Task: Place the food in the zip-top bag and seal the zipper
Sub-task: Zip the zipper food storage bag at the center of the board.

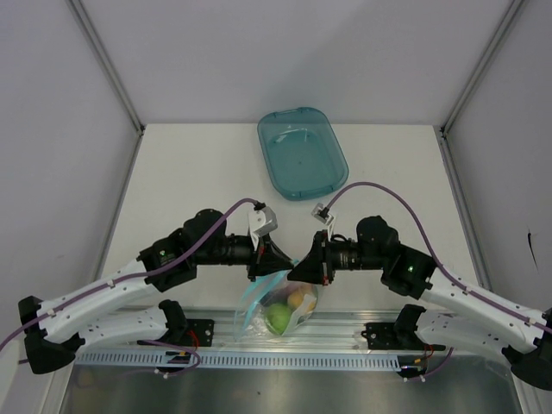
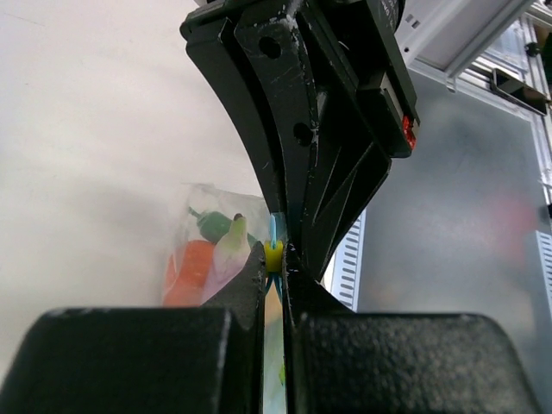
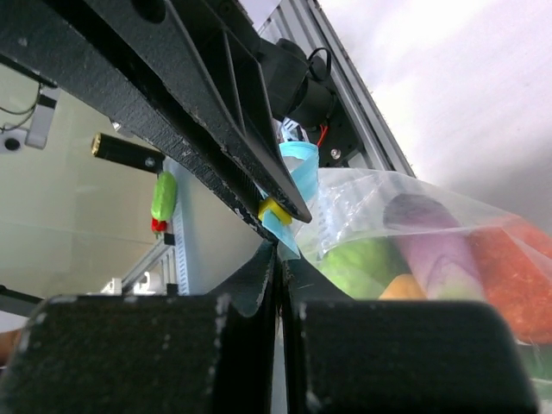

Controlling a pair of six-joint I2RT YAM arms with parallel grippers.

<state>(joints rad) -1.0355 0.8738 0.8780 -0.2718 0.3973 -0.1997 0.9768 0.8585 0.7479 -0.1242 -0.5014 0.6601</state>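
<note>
The clear zip-top bag hangs over the table's near edge between both grippers, with the food inside. My left gripper is shut on the light blue zipper strip at its yellow slider. My right gripper is shut on the end of the blue strip, tip to tip with the left gripper. The right wrist view shows the light green fruit, purple eggplant, orange-red piece and yellow ball in the bag. The left wrist view shows the dark green pepper.
A teal translucent tray lies at the back middle of the table. A slotted aluminium rail runs along the near edge under the bag. White walls stand to the left, right and back.
</note>
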